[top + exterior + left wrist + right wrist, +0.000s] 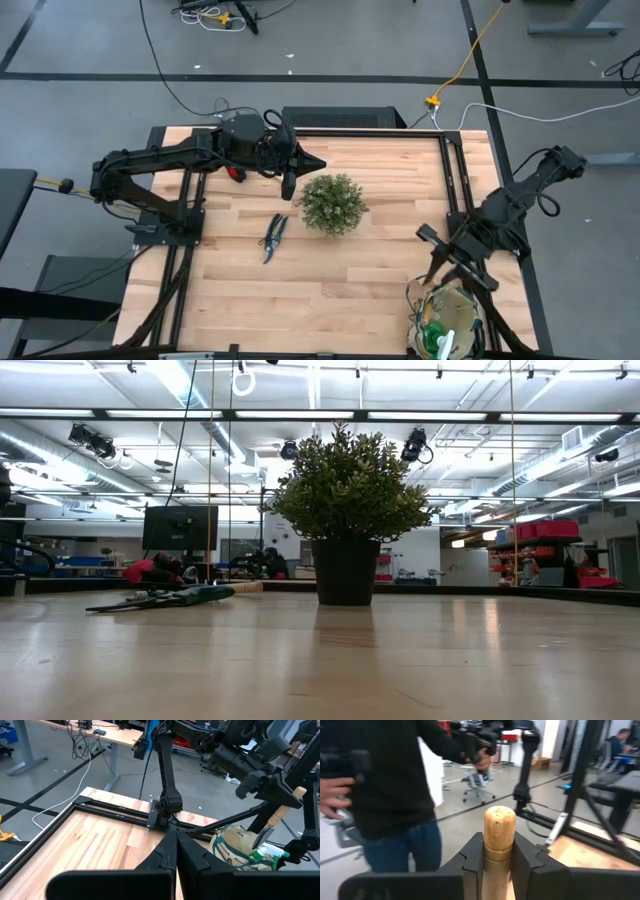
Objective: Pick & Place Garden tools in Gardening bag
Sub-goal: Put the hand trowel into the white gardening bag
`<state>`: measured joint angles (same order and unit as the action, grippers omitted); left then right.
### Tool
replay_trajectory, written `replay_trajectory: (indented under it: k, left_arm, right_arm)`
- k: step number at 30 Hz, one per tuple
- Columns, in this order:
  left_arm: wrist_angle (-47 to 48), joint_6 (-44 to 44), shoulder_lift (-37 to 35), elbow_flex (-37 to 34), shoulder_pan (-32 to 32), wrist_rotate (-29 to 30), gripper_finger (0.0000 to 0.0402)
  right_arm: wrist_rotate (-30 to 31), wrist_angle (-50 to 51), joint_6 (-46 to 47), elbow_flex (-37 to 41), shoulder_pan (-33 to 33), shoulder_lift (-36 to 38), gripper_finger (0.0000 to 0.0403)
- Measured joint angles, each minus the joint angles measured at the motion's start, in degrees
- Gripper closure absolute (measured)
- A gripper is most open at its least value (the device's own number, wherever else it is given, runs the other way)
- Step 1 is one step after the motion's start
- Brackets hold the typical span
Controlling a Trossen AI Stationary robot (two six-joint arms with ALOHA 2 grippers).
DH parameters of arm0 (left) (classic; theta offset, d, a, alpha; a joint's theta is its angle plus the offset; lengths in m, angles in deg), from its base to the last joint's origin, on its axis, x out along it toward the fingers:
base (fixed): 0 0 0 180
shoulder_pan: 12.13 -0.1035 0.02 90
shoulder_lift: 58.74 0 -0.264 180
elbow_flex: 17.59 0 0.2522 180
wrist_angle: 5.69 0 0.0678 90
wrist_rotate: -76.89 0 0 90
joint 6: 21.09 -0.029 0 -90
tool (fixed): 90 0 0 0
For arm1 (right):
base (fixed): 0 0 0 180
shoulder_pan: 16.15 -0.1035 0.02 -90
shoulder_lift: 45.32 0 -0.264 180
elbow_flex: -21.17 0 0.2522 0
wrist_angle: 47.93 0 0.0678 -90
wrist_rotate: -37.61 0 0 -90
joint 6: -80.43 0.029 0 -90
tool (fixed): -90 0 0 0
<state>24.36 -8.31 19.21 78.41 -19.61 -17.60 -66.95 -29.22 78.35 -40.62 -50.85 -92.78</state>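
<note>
My right gripper (499,857) is shut on a wooden-handled garden tool (279,814), held over the beige gardening bag (415,300) at the table's near right corner. In the bag lies a green item with a white part (265,854). Dark-handled pruning shears (274,237) lie flat on the table, left of the potted plant (333,203). Red gloves (237,173) lie at the far left, under my left arm. My left gripper (175,855) is shut on nothing, high above the table's far left part. My right gripper pinches the tool's wooden handle (499,851) between its two fingers, one on each side, just short of the rounded free end (500,820), which sticks out past them. The tool is lifted clear and hangs tilted, its metal end (263,836) down toward the bag.
The bushy plant in its dark pot (346,572) stands mid-table. Black frame rails (455,170) run along the table's far and right edges. A person in a dark top (395,780) stands off the table's near side. Bare wood lies between plant and bag.
</note>
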Motion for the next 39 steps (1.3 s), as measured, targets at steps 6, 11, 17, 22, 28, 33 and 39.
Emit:
replay_trajectory:
  k: [6, 11, 17, 22, 28, 33, 39]
  left_arm:
    - [0.0, -0.1, 0.0, 0.0, 0.3, 0.0, 0.0391]
    - [0.0, -0.4, 0.0, 0.0, 0.3, -0.1, 0.0397]
    - [-0.1, -0.4, 0.0, 0.0, 0.3, -0.2, 0.0389]
    - [0.0, -0.4, 0.0, 0.0, 0.4, -0.2, 0.0397]
    - [-0.1, -0.6, 0.0, 0.0, 0.7, -0.2, 0.0389]
    - [-0.1, -0.4, 0.0, 0.0, 1.0, -0.2, 0.0395]
    - [-0.1, 0.0, 0.0, 0.0, 1.0, 0.3, 0.0392]
  right_arm:
    - [0.1, 1.2, 4.5, 0.0, -6.1, 0.0, 0.0346]
    - [1.0, 4.3, 7.2, 0.0, -10.8, 0.0, 0.0346]
    - [1.1, 8.6, 6.8, 0.0, -14.0, 0.0, 0.0346]
    - [1.2, 13.0, 3.2, 0.0, -15.2, 0.0, 0.0346]
    - [1.1, 21.1, -0.4, 0.0, -15.2, -0.2, 0.0346]
    - [0.3, 23.1, -0.6, 0.0, -15.2, -1.5, 0.0346]
    - [-0.1, 22.6, -0.6, 0.0, -15.2, -3.9, 0.0345]
